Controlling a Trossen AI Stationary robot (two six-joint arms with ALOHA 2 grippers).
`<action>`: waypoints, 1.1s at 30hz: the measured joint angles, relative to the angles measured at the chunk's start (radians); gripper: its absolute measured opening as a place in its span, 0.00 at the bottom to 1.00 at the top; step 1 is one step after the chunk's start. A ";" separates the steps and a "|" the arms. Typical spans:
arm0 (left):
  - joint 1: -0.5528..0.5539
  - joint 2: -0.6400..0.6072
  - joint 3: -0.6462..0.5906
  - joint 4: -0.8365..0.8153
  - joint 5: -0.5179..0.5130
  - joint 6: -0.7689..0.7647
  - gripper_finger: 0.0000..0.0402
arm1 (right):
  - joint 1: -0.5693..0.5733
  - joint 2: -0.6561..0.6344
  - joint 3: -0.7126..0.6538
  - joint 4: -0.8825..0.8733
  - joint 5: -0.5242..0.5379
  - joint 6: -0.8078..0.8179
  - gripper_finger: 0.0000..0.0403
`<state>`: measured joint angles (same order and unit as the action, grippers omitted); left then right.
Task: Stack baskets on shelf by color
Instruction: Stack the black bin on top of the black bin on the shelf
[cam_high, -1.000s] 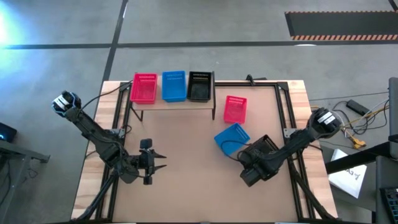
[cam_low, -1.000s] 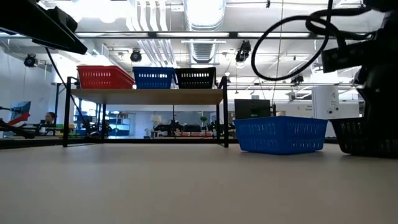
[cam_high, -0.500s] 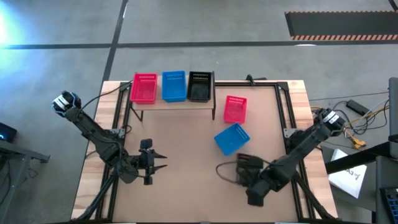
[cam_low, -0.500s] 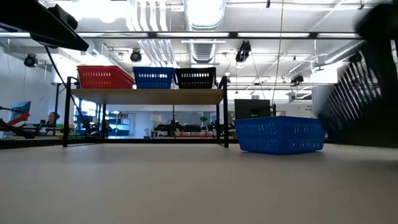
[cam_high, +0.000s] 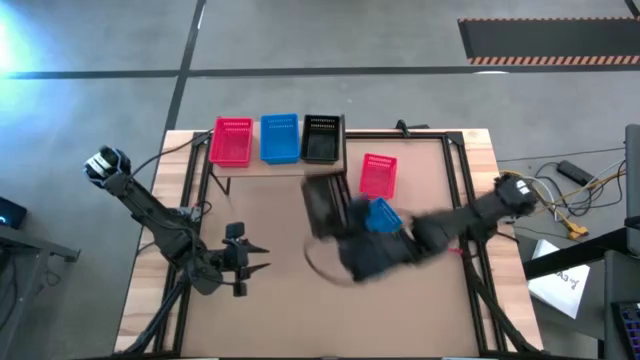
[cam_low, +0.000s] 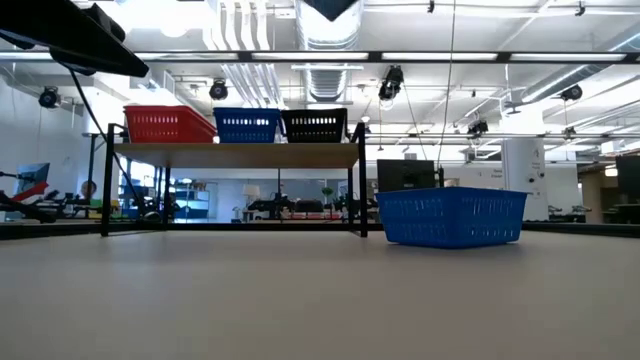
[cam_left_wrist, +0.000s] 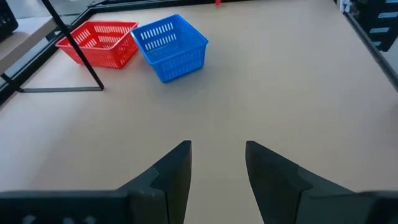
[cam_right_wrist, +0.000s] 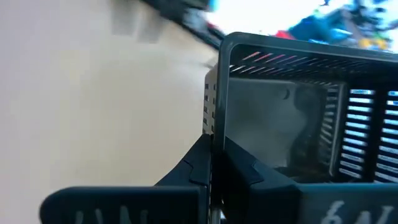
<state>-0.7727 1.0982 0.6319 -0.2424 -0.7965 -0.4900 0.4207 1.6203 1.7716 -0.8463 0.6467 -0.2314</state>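
Shelf (cam_high: 275, 166): a light wood plank on black legs, seen at the far side of the bench (cam_high: 270, 300).
Shelf contents: a red basket (cam_high: 231, 141), a blue basket (cam_high: 279, 138) and a black basket (cam_high: 322, 137) are set in a row, side by side; in the low view they stand in the same order from left to right.
Loose baskets: a second red basket (cam_high: 378, 175) lies on the bench just right of the shelf; a second blue basket (cam_high: 383, 216) lies near it, partly covered by the right arm in the high view.
Right tool (cam_right_wrist: 214, 168): its fingers are pinched together on the wall of another black basket (cam_high: 324, 205); in the high view this carried basket is seen blurred, tilted, just in front of the shelf's right end.
Left tool (cam_left_wrist: 216, 163): it is held over the near left part of the bench, well apart from the shelf; its fingers are parted with nothing between them.
Left wrist view: the loose red and blue baskets are shown just beside each other.
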 joint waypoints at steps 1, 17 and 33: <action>0.000 0.004 0.000 0.000 -0.004 0.000 0.34 | -0.053 0.015 0.034 0.000 -0.003 -0.044 0.03; 0.000 0.116 0.002 0.029 -0.028 -0.001 0.34 | -0.663 0.329 0.434 -0.297 -0.445 -0.072 0.03; 0.000 0.116 0.002 0.049 -0.028 -0.001 0.34 | -0.670 0.377 0.512 -0.382 -0.445 -0.083 0.19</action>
<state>-0.7730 1.2144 0.6342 -0.1932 -0.8242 -0.4908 -0.2493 1.9970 2.2841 -1.2284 0.2021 -0.3145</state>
